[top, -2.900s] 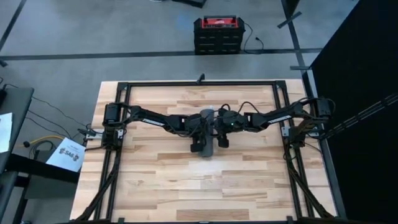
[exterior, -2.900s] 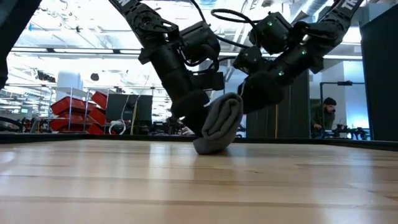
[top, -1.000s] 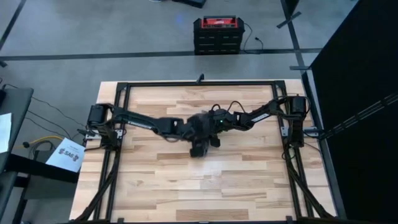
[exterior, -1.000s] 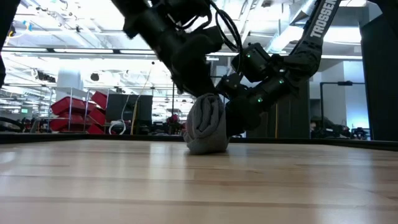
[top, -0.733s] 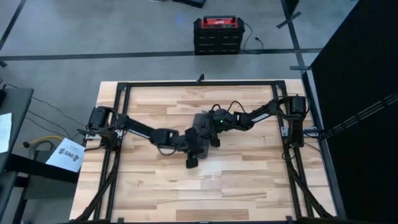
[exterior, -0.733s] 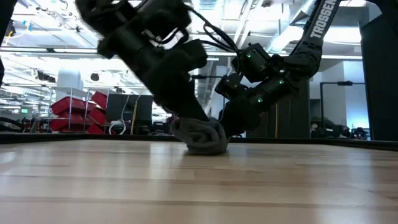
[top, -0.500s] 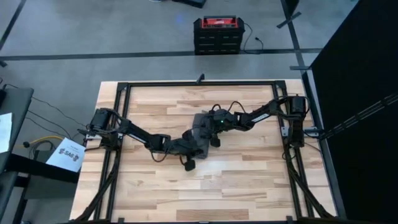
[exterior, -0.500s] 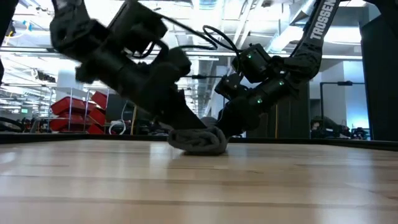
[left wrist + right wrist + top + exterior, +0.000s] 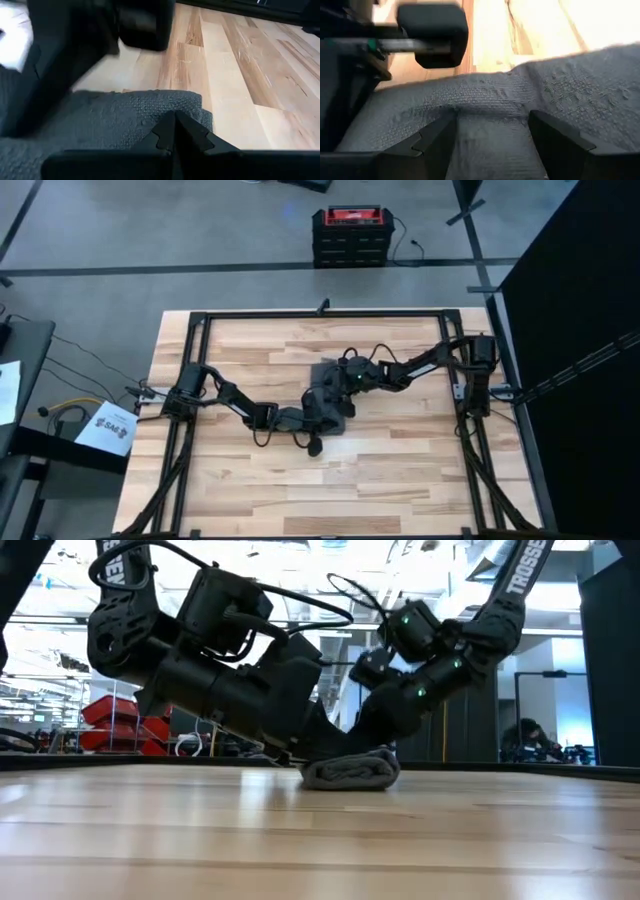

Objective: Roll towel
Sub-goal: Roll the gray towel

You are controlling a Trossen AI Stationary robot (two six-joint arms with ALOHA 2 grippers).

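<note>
The dark grey towel lies near the table's middle as a low, flattened roll resting on its long side. My left gripper comes in low from the near left. It is shut at the towel's near end. My right gripper reaches in from the right, its fingers either side of the towel's bulk. My left gripper has its shut fingertips in the towel's near end beside a corner, coming nearly level from the near left. The tips hide how many layers they pinch. The towel lies on the table. My right gripper grips the thick bunched cloth between its two spread fingers, slanting down from the right. The cloth fills the gap between them. This part of the towel rests on the table.
A black rail frame runs round the tabletop. A red and black box stands on the floor beyond the far edge. Bare wood stretches toward the near edge. A person is far off in the room.
My left gripper has swung down and toward the table's near left, tipping from steep to nearly level, still shut. The towel, which stood on end, has been laid over flat. Its upper end came down toward the left. My right gripper has moved slightly down and to the left.
</note>
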